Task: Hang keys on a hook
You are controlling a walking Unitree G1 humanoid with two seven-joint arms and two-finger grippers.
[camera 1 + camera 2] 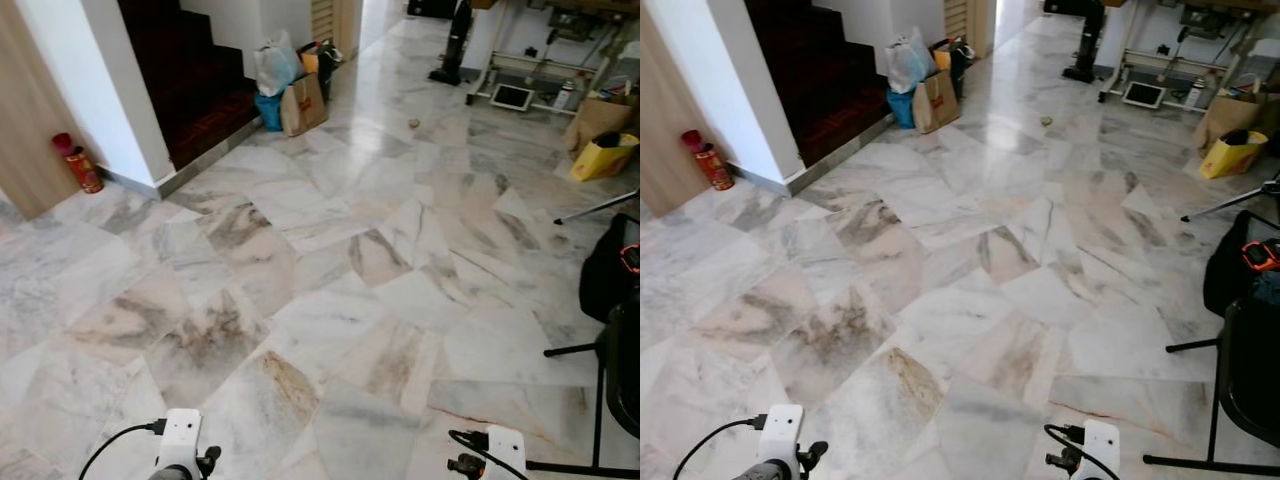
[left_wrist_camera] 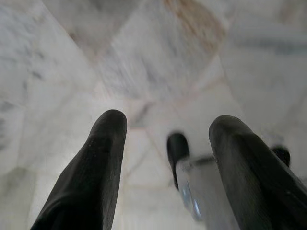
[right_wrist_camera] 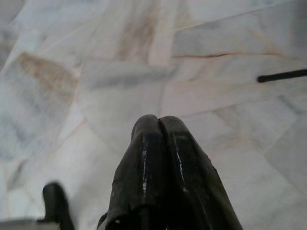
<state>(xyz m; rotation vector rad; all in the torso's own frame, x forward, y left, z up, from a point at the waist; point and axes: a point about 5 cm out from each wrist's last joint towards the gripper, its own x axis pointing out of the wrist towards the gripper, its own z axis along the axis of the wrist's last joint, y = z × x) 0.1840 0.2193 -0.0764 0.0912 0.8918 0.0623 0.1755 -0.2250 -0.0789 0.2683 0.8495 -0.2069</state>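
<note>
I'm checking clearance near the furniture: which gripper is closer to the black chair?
Right. The right gripper hangs on the side of the black chair; the left gripper hangs on the far side, over the floor.

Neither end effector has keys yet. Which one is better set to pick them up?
Left, tentatively. The left end effector hangs open over the marble floor, ready to close on something. The right end effector is shut and empty.

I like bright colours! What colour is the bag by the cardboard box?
Yellow bag, clearest in the left eye view.
</note>
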